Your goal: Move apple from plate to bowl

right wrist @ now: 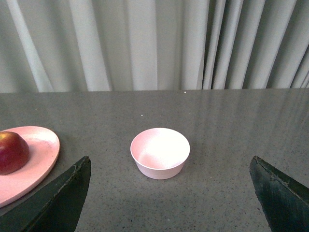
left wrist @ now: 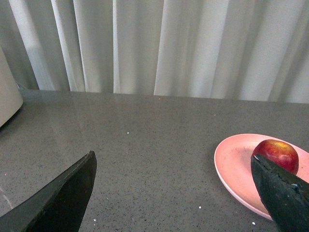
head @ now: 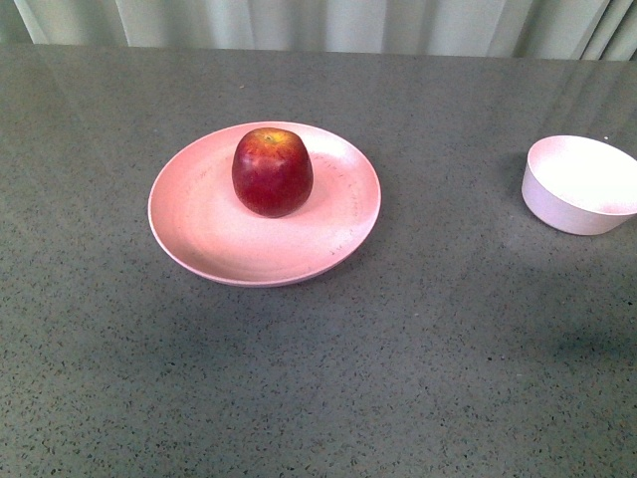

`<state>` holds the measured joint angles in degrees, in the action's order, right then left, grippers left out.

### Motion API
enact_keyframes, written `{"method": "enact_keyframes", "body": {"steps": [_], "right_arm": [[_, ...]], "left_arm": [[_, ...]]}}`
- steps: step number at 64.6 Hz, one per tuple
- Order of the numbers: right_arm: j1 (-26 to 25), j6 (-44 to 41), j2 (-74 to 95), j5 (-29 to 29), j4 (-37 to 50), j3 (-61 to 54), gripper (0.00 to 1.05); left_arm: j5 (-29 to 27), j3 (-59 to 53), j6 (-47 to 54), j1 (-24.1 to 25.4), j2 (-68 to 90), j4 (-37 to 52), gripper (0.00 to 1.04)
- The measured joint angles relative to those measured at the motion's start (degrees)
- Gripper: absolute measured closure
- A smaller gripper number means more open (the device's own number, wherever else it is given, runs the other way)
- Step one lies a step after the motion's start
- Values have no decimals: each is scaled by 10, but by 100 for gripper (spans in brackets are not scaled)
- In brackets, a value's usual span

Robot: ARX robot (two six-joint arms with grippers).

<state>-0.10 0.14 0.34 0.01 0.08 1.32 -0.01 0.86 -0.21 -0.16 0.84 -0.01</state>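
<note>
A dark red apple (head: 272,171) with a yellowish top stands upright on the wide pale pink plate (head: 209,234) at the table's middle. The small very pale pink bowl (head: 582,184) sits empty at the right edge of the front view. Neither arm shows in the front view. My left gripper (left wrist: 174,166) is open above bare table, with the apple (left wrist: 277,153) and plate (left wrist: 234,164) beside one finger. My right gripper (right wrist: 170,169) is open, back from the bowl (right wrist: 160,152), which lies ahead between its fingers; the apple (right wrist: 12,152) and plate (right wrist: 36,154) show at the frame's edge.
The grey speckled table (head: 398,378) stretches around both dishes. Pale curtains (head: 328,22) hang behind its far edge. A whitish rounded object (left wrist: 7,89) sits at the edge of the left wrist view.
</note>
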Motion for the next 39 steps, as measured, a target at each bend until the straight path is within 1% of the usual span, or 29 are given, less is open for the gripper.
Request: {"method": "enact_keyframes", "body": {"steps": [39], "right_arm": [[0,0,0,0,0,0,9]], "left_arm": [[0,0,0,0,0,0,9]]}}
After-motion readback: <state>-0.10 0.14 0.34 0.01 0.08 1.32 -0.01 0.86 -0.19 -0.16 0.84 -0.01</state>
